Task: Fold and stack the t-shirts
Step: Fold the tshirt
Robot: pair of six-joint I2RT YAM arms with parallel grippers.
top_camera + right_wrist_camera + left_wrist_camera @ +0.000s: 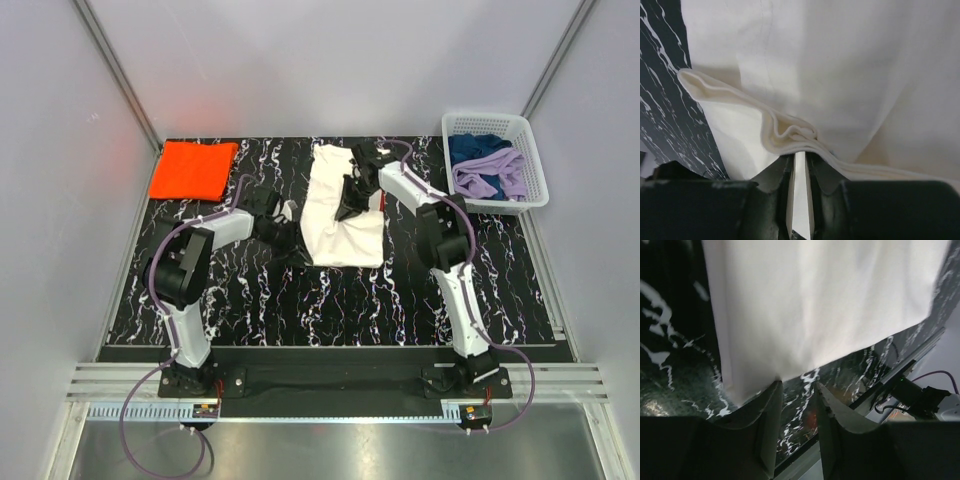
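Right fingers (826, 176) pinch a bunched fold at the edge of the white t-shirt (340, 238), with cloth sandwiched between them. Left fingers (767, 425) are spread with patterned tabletop (330, 310) in the gap; one tip sits just beside the shirt's edge, near a corner. The shirt is a narrow strip at mid-tabletop, with bare surface on both sides and nearward. The orange t-shirt (193, 168) lies flat at the far-left corner, well apart. A basket (497, 122) stands far right.

Robotics lab cell, white panel walls (330, 60), aluminium frame rails (118, 72), black marbled table (300, 310)
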